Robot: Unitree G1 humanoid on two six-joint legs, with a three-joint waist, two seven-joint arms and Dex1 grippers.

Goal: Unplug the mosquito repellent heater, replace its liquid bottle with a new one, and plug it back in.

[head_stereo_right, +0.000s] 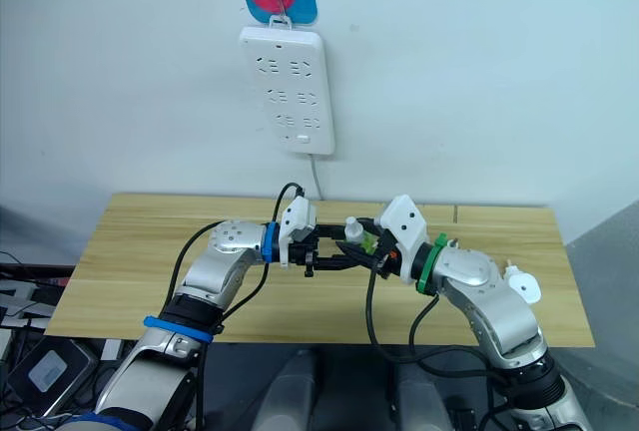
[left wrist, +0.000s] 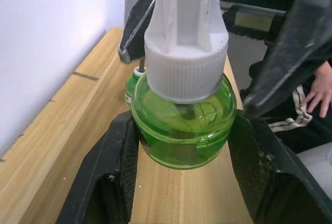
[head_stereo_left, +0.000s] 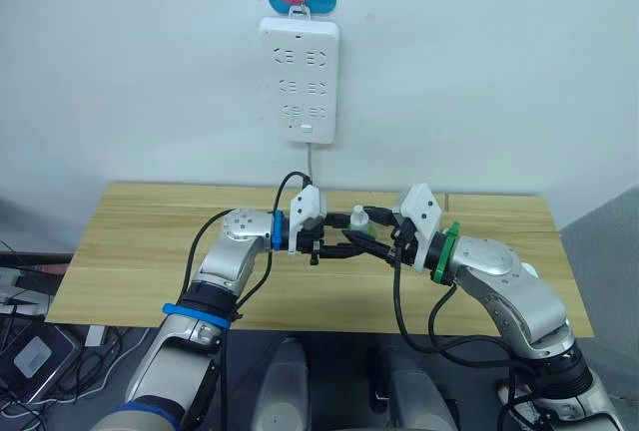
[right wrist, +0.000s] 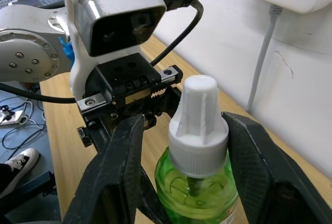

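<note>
Left claw [head_stereo_left: 324, 243] clenched on translucent green white-capped new bottle [left wrist: 182, 123]; right claw [right wrist: 184, 182] straddles it, grip uncertain. Twist cap squarely, body steady.

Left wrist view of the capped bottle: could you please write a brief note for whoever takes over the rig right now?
Left gripper: shut on the round translucent green bottle with the white pointed cap, held above the wooden table.
Right gripper: open, fingers either side of the cap.
The capless green bottle stands on the table behind.
The long white power strip on the wall has nothing plugged in.
A small rounded white piece by the right forearm may be the heater.
Done: unplugged, old bottle out.
Left: uncap, fit the new bottle, plug in.
</note>
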